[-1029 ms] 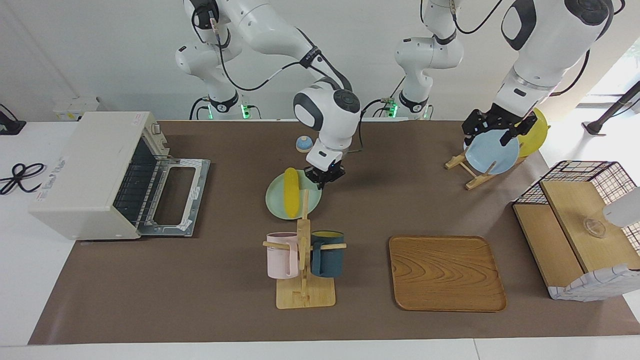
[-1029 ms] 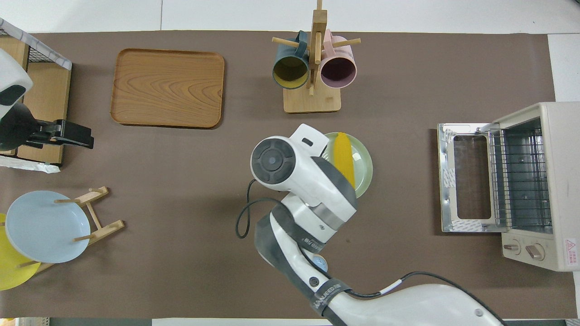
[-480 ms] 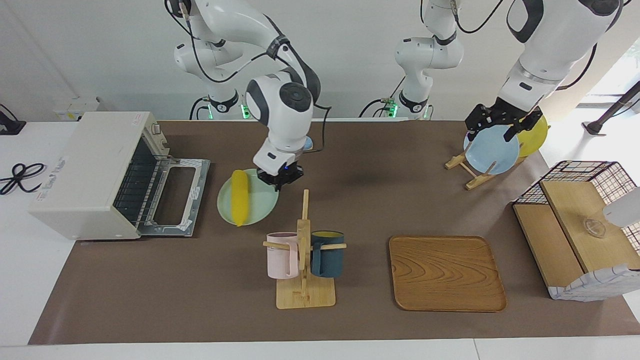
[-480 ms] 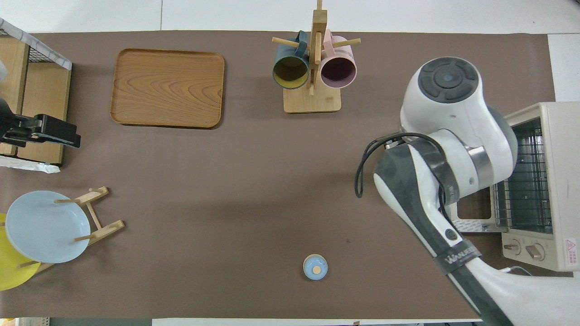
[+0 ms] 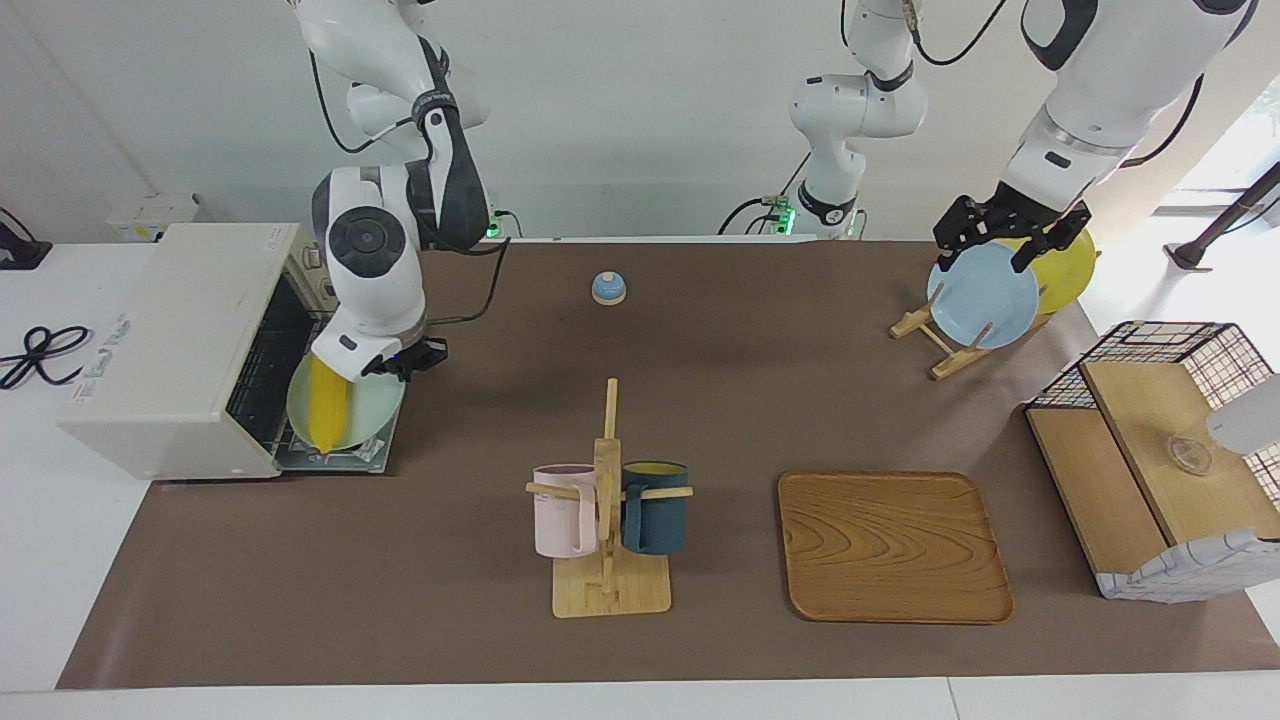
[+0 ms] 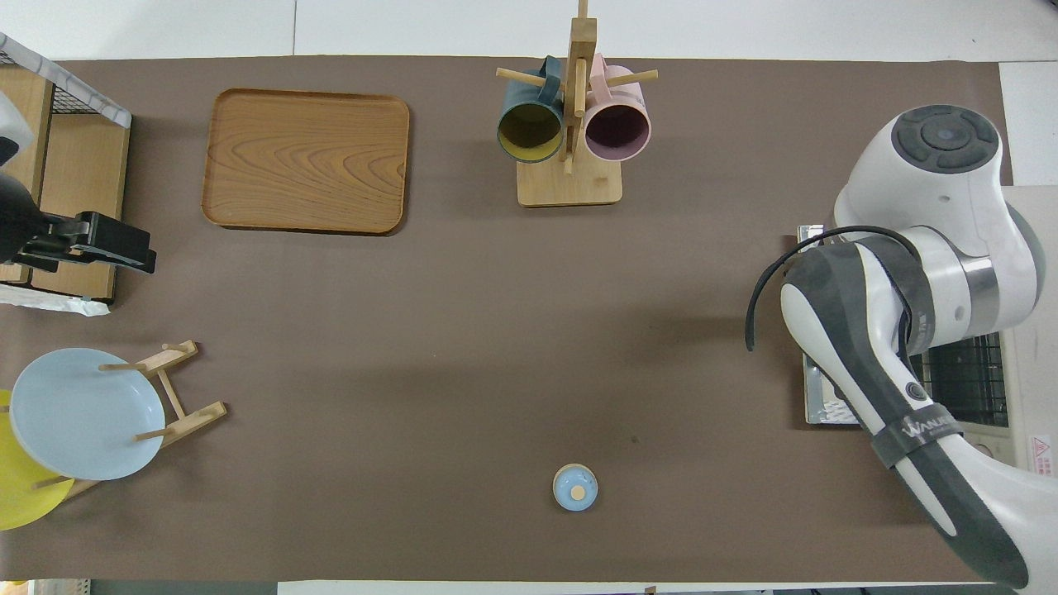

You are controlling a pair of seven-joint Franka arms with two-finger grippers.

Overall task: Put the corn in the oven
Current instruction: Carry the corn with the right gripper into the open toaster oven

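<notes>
Right gripper [image 5: 400,362] clamps the pale green plate [image 5: 372,400] bearing the yellow corn cob [image 5: 328,402], over the off-white toaster oven's [image 5: 170,345] dropped door at the bench's right-arm edge; left gripper [image 5: 1010,236], fingers open, hangs beside the blue plate [image 5: 982,300].

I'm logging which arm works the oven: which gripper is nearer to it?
The right gripper: it holds the pale green plate with the corn over the oven's open door. The left gripper is beside the plate rack, at the table's other end.

corn [image 5: 327,417] yellow | plate [image 5: 375,405] pale green | oven [image 5: 160,350] off-white
</notes>
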